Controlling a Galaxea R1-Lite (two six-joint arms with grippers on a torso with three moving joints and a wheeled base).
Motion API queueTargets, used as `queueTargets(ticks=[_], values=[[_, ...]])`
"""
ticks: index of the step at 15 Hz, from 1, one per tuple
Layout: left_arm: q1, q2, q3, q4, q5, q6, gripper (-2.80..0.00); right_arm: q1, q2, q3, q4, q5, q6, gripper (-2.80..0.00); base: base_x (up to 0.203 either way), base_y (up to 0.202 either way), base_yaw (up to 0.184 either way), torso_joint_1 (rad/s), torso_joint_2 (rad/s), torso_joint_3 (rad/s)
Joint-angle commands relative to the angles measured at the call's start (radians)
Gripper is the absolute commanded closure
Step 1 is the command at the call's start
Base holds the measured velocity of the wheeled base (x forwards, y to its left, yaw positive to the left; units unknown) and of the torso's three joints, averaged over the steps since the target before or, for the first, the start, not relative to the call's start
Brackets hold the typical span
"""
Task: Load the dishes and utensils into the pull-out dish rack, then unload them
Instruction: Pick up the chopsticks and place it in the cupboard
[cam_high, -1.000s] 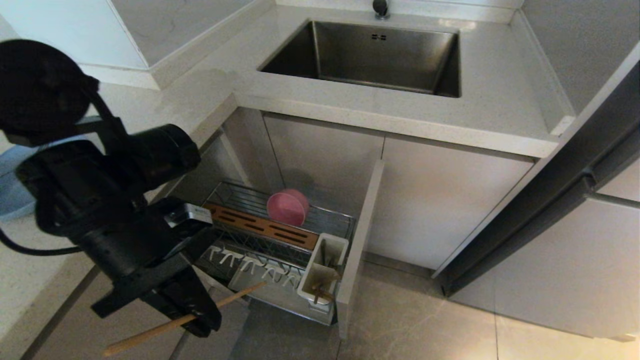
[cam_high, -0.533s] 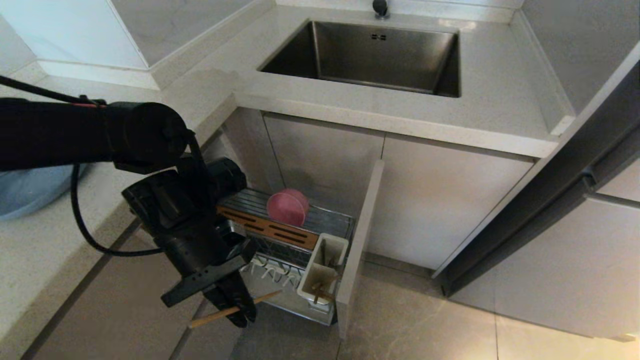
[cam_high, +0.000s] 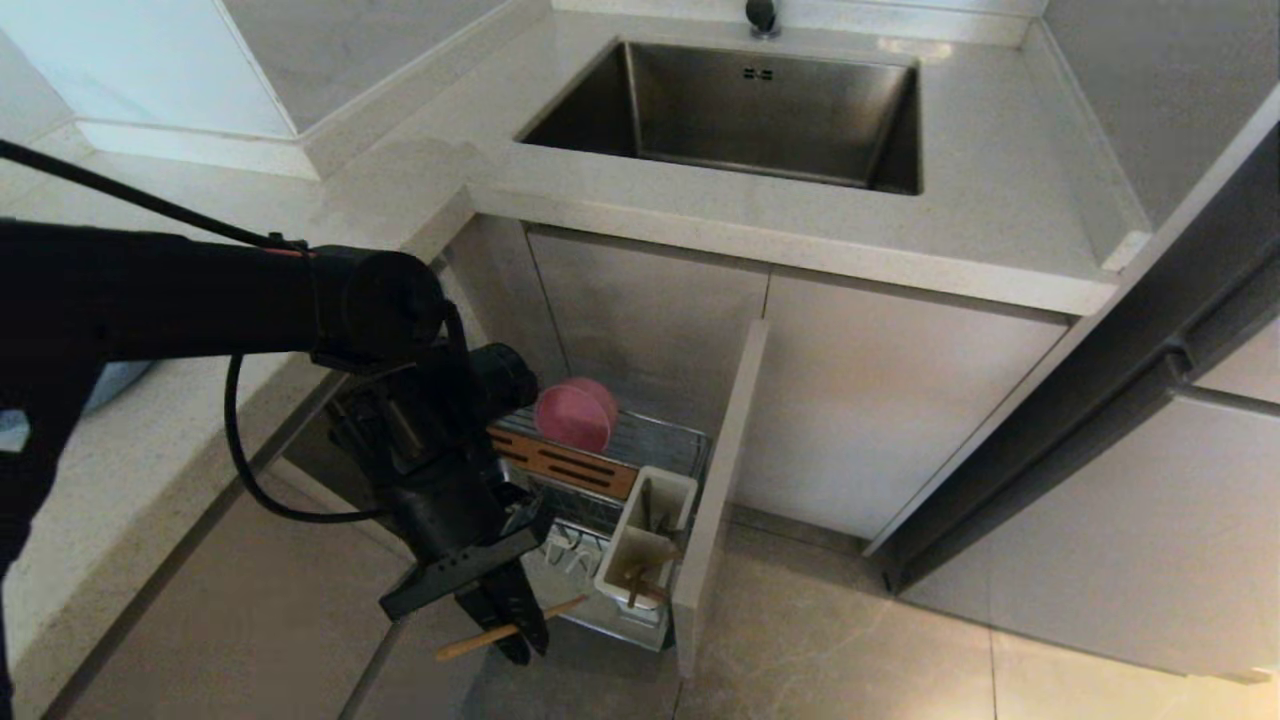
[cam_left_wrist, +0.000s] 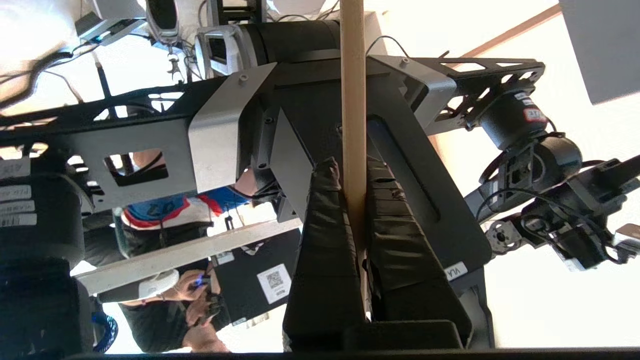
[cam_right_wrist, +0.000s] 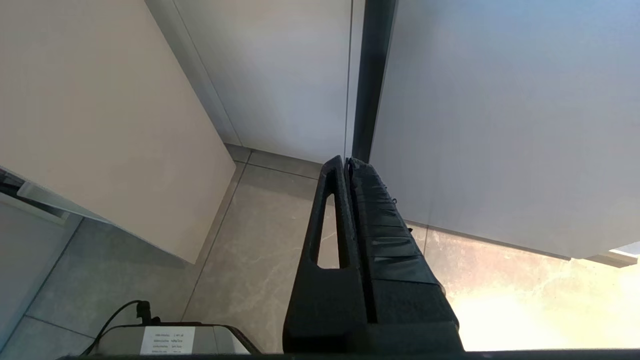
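Left gripper (cam_high: 515, 630) clamped tight on chopstick (cam_high: 505, 630), low beside dish rack (cam_high: 660, 435). Tip chopstick upright, line over white cup (cam_high: 645, 540), lower in before letting go.

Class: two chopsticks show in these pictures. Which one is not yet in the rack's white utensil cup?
The chopstick clamped crosswise in the left gripper, beside the rack's front corner. The other chopstick already stands in the white utensil cup.

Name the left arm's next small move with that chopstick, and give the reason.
Probably carry it a little right, over the white utensil cup, then tip it upright. The left gripper is shut on the chopstick, which lies nearly level below the pull-out dish rack, short of the cup already holding another.
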Motion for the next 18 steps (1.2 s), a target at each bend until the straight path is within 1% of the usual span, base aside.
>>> queueTargets(ticks=[1,3,5,7,10,14,18], values=[[-0.016,0.037,-0.004,-0.006,-0.003,-0.008,0.0,0.0,-0.001,0.0,0.0,0.0,0.0,0.0,0.0,0.0,0.0,0.0,0.0,0.0],[-0.029,0.066,-0.004,-0.04,-0.003,-0.023,0.0,0.0,-0.001,0.0,0.0,0.0,0.0,0.0,0.0,0.0,0.0,0.0,0.0,0.0],[-0.032,0.084,-0.006,-0.065,-0.002,-0.025,0.0,0.0,-0.001,0.0,0.0,0.0,0.0,0.0,0.0,0.0,0.0,0.0,0.0,0.0],[-0.033,0.106,-0.019,-0.084,0.001,-0.045,0.0,0.0,-0.001,0.0,0.0,0.0,0.0,0.0,0.0,0.0,0.0,0.0,0.0,0.0],[-0.032,0.124,-0.024,-0.149,0.013,-0.074,0.0,0.0,-0.001,0.0,0.0,0.0,0.0,0.0,0.0,0.0,0.0,0.0,0.0,0.0],[-0.032,0.159,-0.04,-0.189,0.05,-0.08,0.0,0.0,-0.001,0.0,0.0,0.0,0.0,0.0,0.0,0.0,0.0,0.0,0.0,0.0],[-0.03,0.178,-0.06,-0.209,0.059,-0.083,0.0,0.0,-0.001,0.0,0.0,0.0,0.0,0.0,0.0,0.0,0.0,0.0,0.0,0.0]])
